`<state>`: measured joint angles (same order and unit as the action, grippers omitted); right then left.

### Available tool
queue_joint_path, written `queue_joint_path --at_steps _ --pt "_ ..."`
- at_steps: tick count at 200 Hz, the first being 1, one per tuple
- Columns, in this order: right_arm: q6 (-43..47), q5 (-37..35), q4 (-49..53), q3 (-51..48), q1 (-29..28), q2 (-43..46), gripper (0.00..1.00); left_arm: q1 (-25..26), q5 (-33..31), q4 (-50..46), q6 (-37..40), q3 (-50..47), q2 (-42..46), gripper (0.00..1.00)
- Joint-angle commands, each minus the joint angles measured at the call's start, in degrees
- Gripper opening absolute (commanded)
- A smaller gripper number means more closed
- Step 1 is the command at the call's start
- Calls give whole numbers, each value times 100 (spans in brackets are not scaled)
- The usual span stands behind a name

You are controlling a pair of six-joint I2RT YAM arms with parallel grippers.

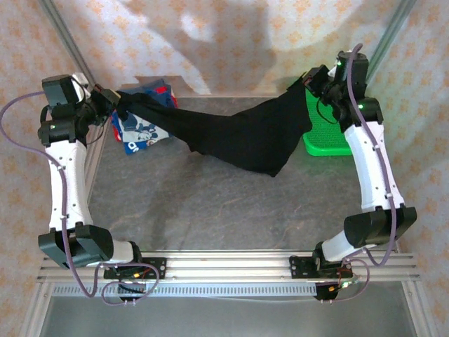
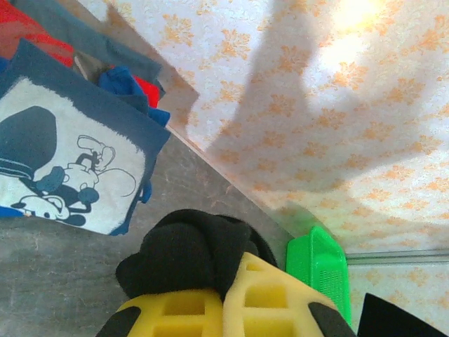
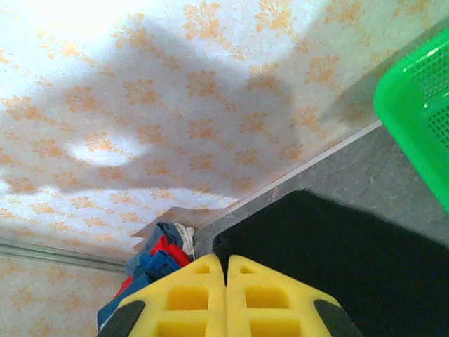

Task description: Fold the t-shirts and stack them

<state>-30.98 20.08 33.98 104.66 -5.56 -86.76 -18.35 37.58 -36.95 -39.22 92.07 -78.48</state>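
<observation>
A large black t-shirt point(image 1: 238, 137) hangs stretched above the table between both arms. My left gripper point(image 1: 116, 100) is shut on its bunched left end point(image 2: 186, 253), at the far left. At the far right my right gripper point(image 1: 309, 81) is shut on the other end point(image 3: 330, 246), pinched between the yellow fingers point(image 3: 189, 295). A navy t-shirt with a white cartoon print point(image 2: 70, 165) lies folded on a pile of red and blue tees point(image 1: 144, 126) at the back left, under the left gripper.
A bright green mesh basket point(image 1: 326, 133) stands at the back right, partly behind the black cloth and the right arm. Patterned walls close the back and sides. Bare grey table point(image 1: 210, 210) lies below the hanging shirt.
</observation>
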Motion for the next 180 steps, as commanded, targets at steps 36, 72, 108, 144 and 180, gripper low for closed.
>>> queue_joint_path --at_steps 36,72,108,144,180 --pt "241 94 944 881 11 200 0 195 47 -90 -164 182 252 0" --pt "304 208 1261 1366 24 482 0 301 -132 -349 -128 645 319 0" --pt "59 529 1422 1906 394 441 0 292 -541 -377 -404 1321 87 0" --pt "-354 1192 1390 2156 676 554 0 290 -689 -651 -330 2484 64 0" --pt "-684 1839 1464 2417 977 745 0 379 -779 -887 -182 3183 204 0"
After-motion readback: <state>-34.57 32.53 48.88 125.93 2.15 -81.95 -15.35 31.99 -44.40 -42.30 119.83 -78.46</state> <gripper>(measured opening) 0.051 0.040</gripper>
